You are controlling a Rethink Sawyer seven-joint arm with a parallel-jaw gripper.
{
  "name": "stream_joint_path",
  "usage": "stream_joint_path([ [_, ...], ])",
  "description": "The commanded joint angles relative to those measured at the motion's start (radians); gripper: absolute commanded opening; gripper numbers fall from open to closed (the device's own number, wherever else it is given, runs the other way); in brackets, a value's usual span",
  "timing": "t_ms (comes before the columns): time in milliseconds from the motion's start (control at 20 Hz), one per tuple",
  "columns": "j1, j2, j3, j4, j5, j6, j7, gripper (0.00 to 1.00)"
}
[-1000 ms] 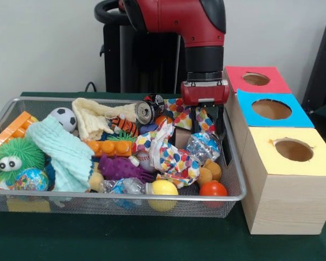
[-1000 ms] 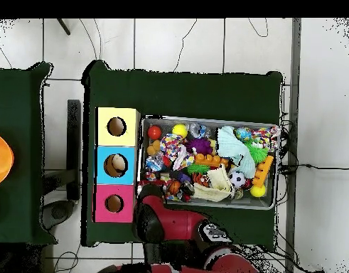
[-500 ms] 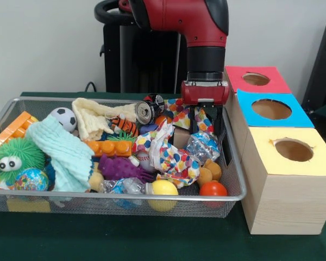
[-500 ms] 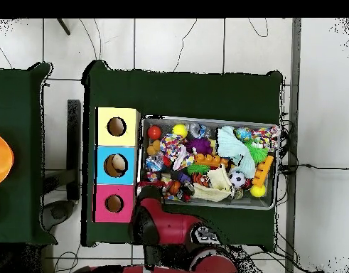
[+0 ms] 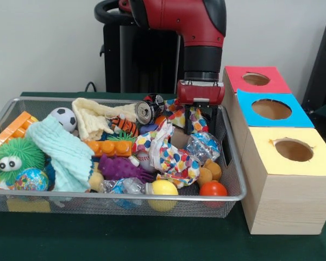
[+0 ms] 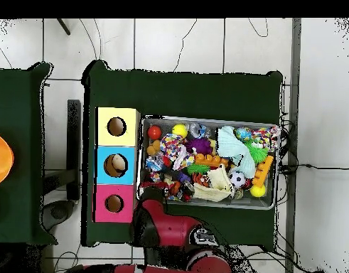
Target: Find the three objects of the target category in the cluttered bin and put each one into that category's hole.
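In the front view, the cluttered bin (image 5: 5, 111) of wire mesh sits on the green worktop (image 5: 119, 239), its contents heaped. At its 9 o'clock edge lie an orange block (image 5: 10, 130), a green spiky toy (image 5: 16, 157) and a pale blue cloth (image 5: 62, 152). Toward 6 o'clock, against the front rim, one crushed clear bottle (image 5: 122, 186) lies beside a yellow ball (image 5: 163, 188). A dented can (image 5: 146, 110) rests near 12 o'clock. At 3 o'clock a second crushed bottle (image 5: 202, 145) with a blue label lies directly beneath the tool (image 5: 200, 126), whose dark fingers reach down around a polka-dot cloth just behind it; they are open, not clenched. To the right of the bin stand the yellow box (image 5: 293, 179), blue box (image 5: 271, 111) and red box (image 5: 255, 80).
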State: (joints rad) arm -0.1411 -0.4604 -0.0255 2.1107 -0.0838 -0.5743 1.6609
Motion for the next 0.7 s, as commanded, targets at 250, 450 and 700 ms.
stream_joint_path([
  [250, -0.05, 0.051, 0.062, -0.085, 0.001, -0.194, 0.29, 1.0],
  [450, -0.077, 0.074, 0.097, -0.086, -0.035, -0.269, 0.326, 1.0],
  [700, -0.077, 0.063, 0.121, -0.072, -0.043, -0.279, 0.32, 1.0],
])
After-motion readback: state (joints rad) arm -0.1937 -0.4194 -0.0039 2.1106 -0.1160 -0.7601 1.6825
